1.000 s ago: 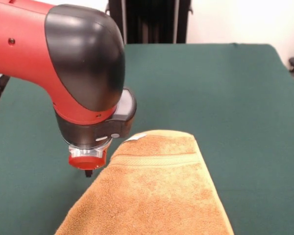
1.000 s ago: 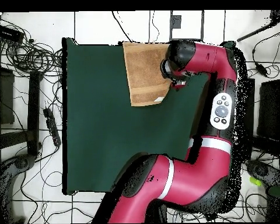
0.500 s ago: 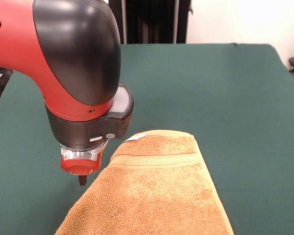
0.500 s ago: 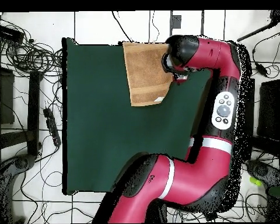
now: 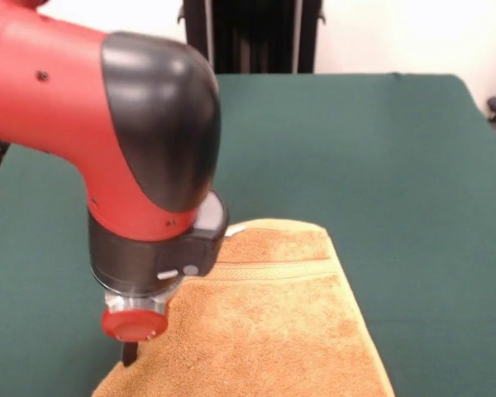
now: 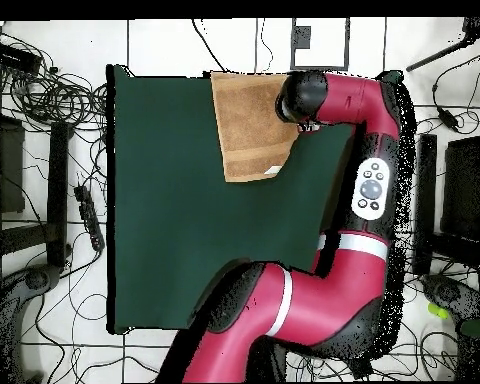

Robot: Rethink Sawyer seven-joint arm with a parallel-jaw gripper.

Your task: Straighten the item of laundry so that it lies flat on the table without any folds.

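Observation:
The orange-tan towel (image 5: 269, 331) lies at the near side of the green table (image 5: 372, 141), running out of the picture's bottom edge. A woven stripe band crosses it near its far end, and a small white label (image 5: 234, 231) shows at its far left corner. It looks doubled over, with a rounded far edge. My gripper (image 5: 130, 354) hangs under the red and black wrist, low at the towel's left edge. In the overhead view the towel (image 6: 246, 120) lies at the table's (image 6: 174, 220) top edge, and the wrist covers its right edge and hides the gripper.
The towel sits right at the table's near edge in the front view. A black stand (image 5: 252, 37) rises behind the far edge. Cables (image 6: 44, 90) and equipment lie on the floor around the table.
The wrist has moved toward the near edge of the table along the towel's left side and sunk lower. The towel has not visibly moved.

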